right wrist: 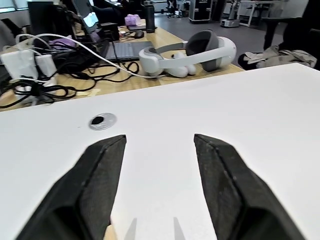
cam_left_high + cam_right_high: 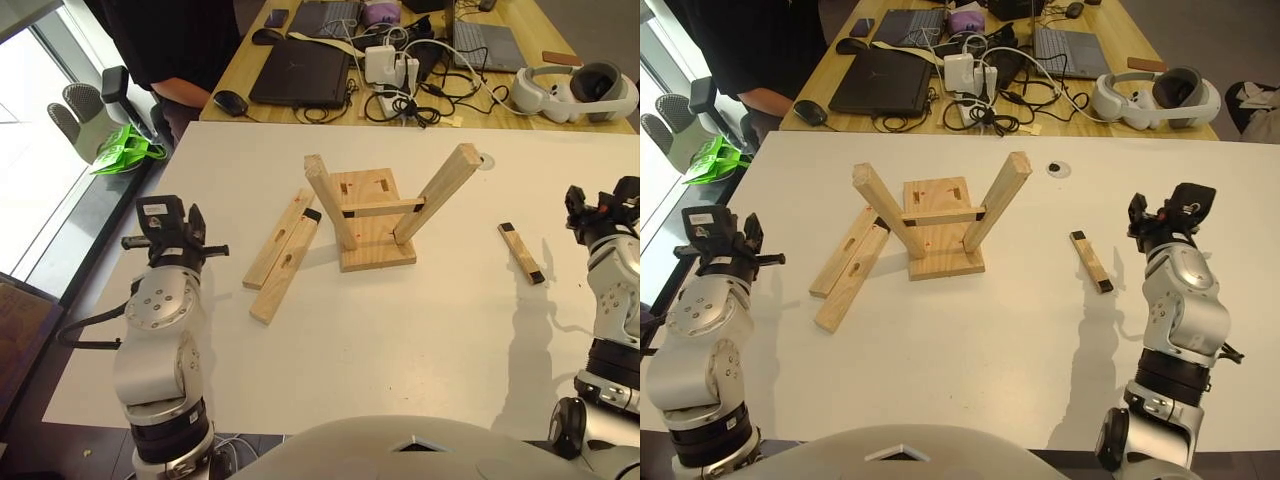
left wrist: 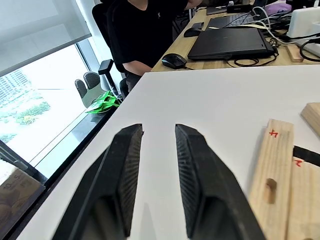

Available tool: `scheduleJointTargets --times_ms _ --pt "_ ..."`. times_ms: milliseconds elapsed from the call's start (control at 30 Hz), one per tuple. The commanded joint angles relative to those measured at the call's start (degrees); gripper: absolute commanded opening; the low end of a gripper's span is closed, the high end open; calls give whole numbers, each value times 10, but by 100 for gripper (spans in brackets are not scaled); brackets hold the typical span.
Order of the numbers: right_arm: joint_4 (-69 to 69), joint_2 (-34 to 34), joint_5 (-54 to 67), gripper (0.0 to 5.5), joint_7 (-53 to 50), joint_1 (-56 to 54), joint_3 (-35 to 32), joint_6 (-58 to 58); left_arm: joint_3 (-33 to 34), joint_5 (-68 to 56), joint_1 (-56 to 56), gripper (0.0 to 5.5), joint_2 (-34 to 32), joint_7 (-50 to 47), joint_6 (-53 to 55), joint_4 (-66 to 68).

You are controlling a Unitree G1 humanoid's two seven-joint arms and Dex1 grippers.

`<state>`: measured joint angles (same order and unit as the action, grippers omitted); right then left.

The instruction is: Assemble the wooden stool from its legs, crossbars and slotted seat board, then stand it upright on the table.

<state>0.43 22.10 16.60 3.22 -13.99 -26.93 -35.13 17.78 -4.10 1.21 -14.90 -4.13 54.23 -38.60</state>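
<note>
Seat board lies flat near the middle of the white table, with two legs rising from it at a splay and one crossbar joined between them. Two loose legs lie side by side just left of it, and a loose crossbar lies well to its right (dark at both ends). At the table's left and right edges, the left gripper and right gripper each have their fingers spread apart.

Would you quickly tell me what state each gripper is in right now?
Left gripper: open, holding nothing.
Right gripper: open, holding nothing.
</note>
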Motion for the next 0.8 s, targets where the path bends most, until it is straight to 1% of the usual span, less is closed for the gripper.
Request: scheduleJointTargets --times_ms 33,67,100,167,233,267,300,333,367,433,567,633,700,733,800 --pt "65 4 0 256 -28 -63 -13 6 15 5 -46 119 -4 -5 20 36" --pt "62 -16 3 256 -39 -76 -2 0 -2 7 -68 119 12 -16 28 41" --pt "45 -51 15 256 -51 -88 16 -16 -24 6 -97 119 48 -34 48 43" --pt "-36 -158 60 256 -82 -87 69 -87 -97 -7 -158 119 150 -68 99 46" --pt "-134 -243 140 256 -88 -71 114 -173 -156 -25 -193 119 238 -82 165 33" --pt "-193 -273 213 256 -71 -60 137 -232 -184 -38 -201 119 280 -83 208 15" --pt "-236 -288 263 256 -57 -54 152 -272 -201 -46 -207 119 306 -84 240 1" --pt "-273 -286 308 256 -37 -55 163 -306 -213 -56 -214 119 324 -82 275 -15" --pt "-292 -277 330 256 -27 -60 165 -328 -218 -60 -221 119 330 -79 301 -25" --pt "-290 -252 327 256 -24 -73 153 -340 -210 -59 -232 119 323 -74 328 -34" --pt "-239 -191 244 256 -53 -89 127 -304 -176 -46 -231 119 281 -58 353 -41" --pt "-228 -156 217 256 -51 -88 131 -292 -172 -42 -224 119 268 -50 362 -47" --pt "-234 -81 193 256 -5 -67 161 -288 -177 -42 -214 119 254 -40 370 -55" --pt "-238 -23 184 256 40 -53 178 -284 -178 -43 -203 119 243 -34 374 -63" --pt "-244 128 158 256 168 -18 222 -255 -174 -43 -174 119 217 -23 379 -82"
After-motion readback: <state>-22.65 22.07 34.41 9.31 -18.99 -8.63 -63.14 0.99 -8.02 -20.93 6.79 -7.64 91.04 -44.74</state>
